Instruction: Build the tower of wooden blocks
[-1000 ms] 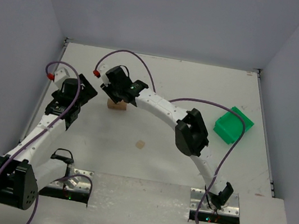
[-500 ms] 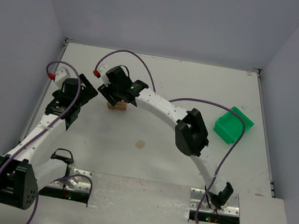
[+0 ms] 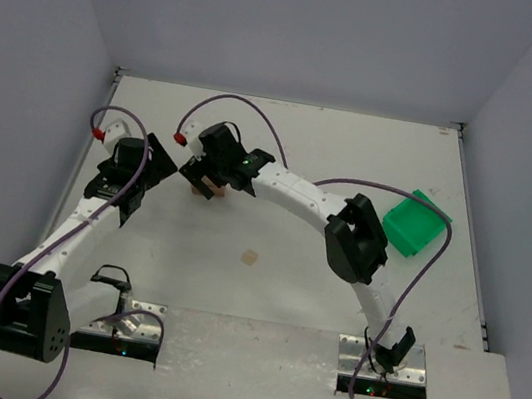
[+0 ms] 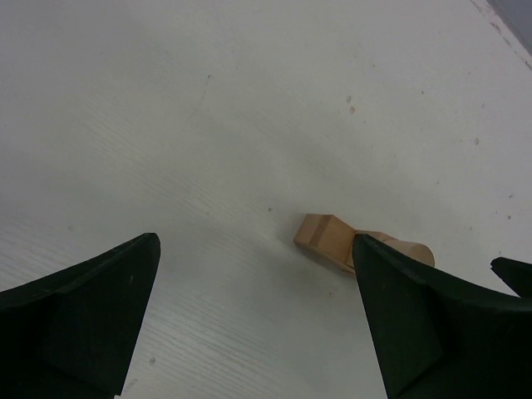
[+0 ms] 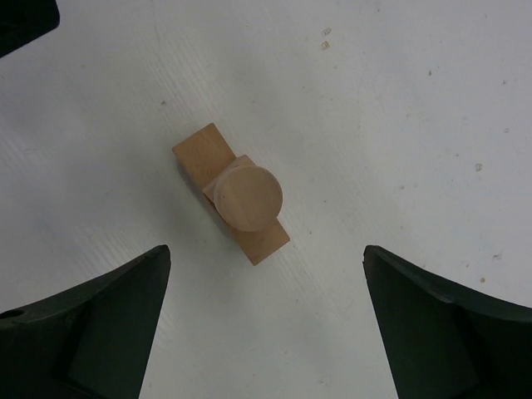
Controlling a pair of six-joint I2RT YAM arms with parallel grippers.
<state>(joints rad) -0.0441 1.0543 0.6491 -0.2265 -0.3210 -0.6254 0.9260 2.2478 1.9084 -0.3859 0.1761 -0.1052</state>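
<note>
surface: white table (image 3: 303,155), matt, with faint specks; arm bases bolted at its near edge.
loose piece: tan cube (image 3: 250,257) lies alone on the near middle of the table, well apart from both grippers.
left gripper: left gripper (image 4: 255,243) has its fingers spread wide, with nothing between them and touching nothing; the tower is just ahead of it.
right gripper: right gripper (image 5: 266,251) hangs directly above the tower, fingers wide apart on either side, clear of the wood.
tower: wood block tower (image 5: 237,199) stands left of centre, a round piece stacked on a rectangular bar.
bin: green bin (image 3: 414,226) on the right side, well apart.
room: plain grey walls (image 3: 302,33) on three sides.
</note>
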